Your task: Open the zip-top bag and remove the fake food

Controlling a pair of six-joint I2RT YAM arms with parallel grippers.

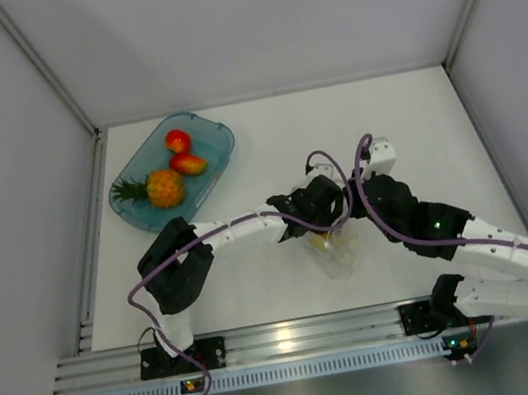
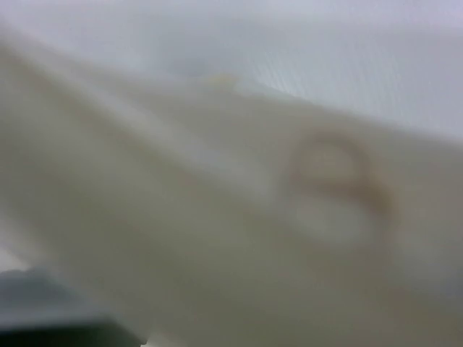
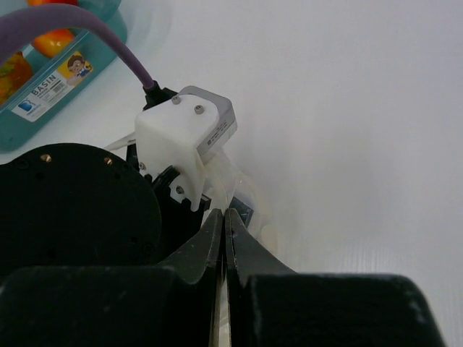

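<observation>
Watching the right claw [image 3: 223, 213], Sam? Its tips are pressing flat together on a thin edge of the zip-top bag [image 1: 338, 256], lying at the centre of the worktop [image 1: 414, 122].

I am, Lee. The left claw [image 1: 318, 219] is crowding in just beside it; its camera is showing only blurred plastic, so I cannot tell its state.

What is worrying you?

If they are pulling hard, the slick film is likely slipping free, or the whole bag is lifting with the yellow piece [image 1: 321, 242] inside. The wrists and purple cable [image 1: 357, 192] are nearly touching, too.

And around them?

The pineapple [image 1: 163, 187] and two red-orange fruits [image 1: 178, 141] are sitting in the teal tray [image 1: 218, 134], upper left, well apart, blocking nothing.
</observation>
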